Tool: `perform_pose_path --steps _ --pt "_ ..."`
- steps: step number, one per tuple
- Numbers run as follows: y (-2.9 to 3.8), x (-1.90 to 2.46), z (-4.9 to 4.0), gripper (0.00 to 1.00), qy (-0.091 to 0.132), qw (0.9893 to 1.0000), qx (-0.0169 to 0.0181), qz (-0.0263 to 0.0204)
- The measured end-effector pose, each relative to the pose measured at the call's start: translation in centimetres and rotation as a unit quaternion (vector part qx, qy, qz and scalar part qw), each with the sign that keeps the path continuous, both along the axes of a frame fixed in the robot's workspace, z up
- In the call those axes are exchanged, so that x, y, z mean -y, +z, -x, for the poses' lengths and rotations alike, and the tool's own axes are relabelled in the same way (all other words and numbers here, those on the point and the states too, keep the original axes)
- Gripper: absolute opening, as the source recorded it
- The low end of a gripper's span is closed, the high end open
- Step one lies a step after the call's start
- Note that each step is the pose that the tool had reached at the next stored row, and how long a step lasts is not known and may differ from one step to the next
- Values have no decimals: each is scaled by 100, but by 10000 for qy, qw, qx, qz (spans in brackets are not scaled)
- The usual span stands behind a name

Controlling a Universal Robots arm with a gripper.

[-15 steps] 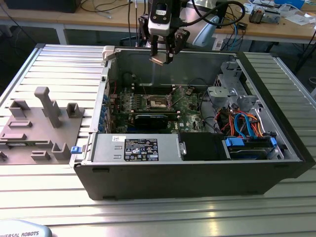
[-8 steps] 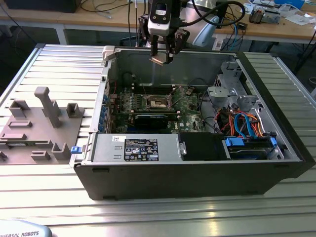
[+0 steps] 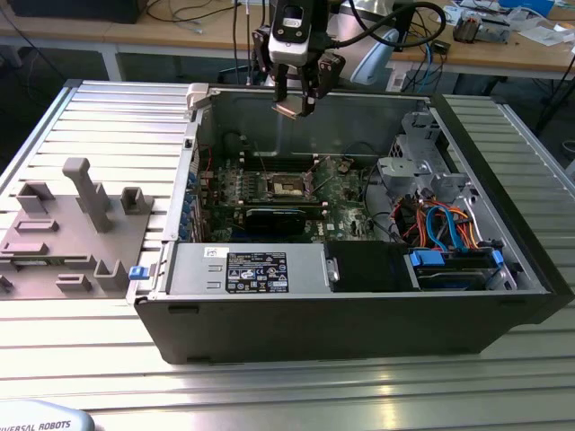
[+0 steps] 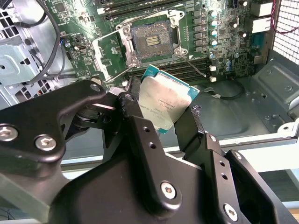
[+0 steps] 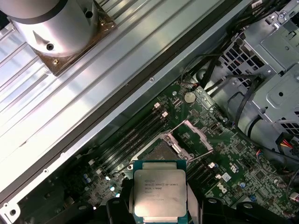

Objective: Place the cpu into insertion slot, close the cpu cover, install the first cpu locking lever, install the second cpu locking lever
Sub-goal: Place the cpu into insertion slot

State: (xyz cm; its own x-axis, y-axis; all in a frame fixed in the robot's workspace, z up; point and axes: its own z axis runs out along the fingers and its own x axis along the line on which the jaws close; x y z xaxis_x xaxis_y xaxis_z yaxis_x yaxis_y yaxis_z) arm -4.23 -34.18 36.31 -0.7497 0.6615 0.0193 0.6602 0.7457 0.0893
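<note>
My gripper (image 3: 295, 103) hangs above the rear wall of the open computer case (image 3: 503, 310), shut on the cpu (image 3: 287, 109). In both wrist views the cpu (image 4: 163, 101) (image 5: 159, 192) shows its silvery face, clamped by its edges between the two black fingers (image 4: 140, 133). Well below it, in the middle of the green board, the insertion slot (image 4: 152, 41) (image 3: 289, 186) lies bare, its dark square of contacts showing. The cpu cover (image 4: 106, 55) (image 5: 192, 136) is swung open beside the slot. Thin wire locking levers (image 4: 198, 66) stand loose next to the socket.
Long black memory slots (image 4: 196, 72) flank the socket. A power supply box (image 3: 247, 269) fills the case's near side, and a drive cage (image 3: 418, 162) with orange and blue cables (image 3: 445, 224) stands at the exterior view's right. A grey fixture tray (image 3: 63, 238) lies to the left.
</note>
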Motion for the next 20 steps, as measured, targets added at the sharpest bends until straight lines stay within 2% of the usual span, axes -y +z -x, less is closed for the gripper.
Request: perform_pose_path --steps 20 --pt "0 0 0 54 -92 10000 0 0"
